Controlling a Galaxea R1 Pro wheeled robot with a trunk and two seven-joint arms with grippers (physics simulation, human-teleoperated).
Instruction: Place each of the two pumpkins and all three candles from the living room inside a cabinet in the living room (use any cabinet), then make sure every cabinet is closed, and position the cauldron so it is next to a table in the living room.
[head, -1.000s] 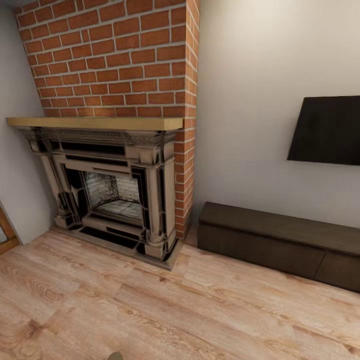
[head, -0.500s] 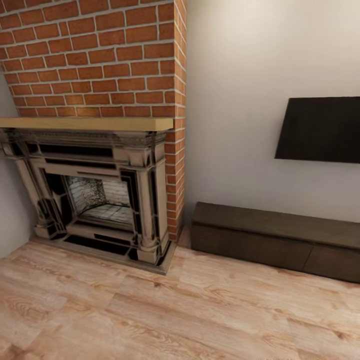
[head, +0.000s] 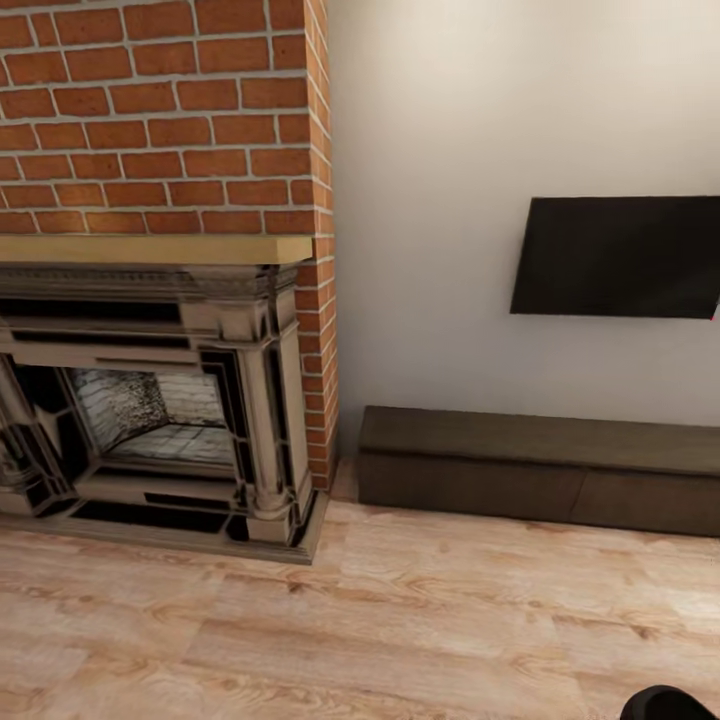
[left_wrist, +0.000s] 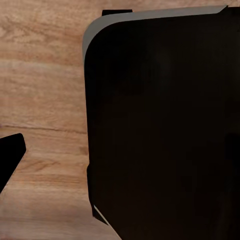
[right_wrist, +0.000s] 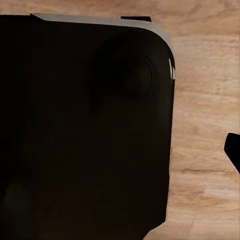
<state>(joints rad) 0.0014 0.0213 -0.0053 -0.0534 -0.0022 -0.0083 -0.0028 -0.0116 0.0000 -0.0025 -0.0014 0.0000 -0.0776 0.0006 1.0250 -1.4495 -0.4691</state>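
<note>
The cabinet (head: 540, 465) is a long, low, dark-brown unit against the white wall, right of the fireplace, with its plain front panels shut and nothing on its flat top. No pumpkins, candles, cauldron or table are in sight. A rounded black part of my right arm (head: 668, 704) pokes in at the head view's lower right corner. Each wrist view looks down on my black base (left_wrist: 165, 130) (right_wrist: 85, 130) over the wood floor. A single black tip sits at the picture's edge in both (left_wrist: 9, 157) (right_wrist: 234, 150), too little to judge the jaws.
A brick chimney with an ornate pale fireplace (head: 150, 400) and wooden mantel stands at the left, its hearth jutting onto the floor. A black TV (head: 615, 258) hangs on the wall above the cabinet. Bare wood floor (head: 400, 620) stretches between me and both.
The head camera has swung to the right: fireplace and cabinet sit further left in the picture. The black arm part has come into view at the lower right.
</note>
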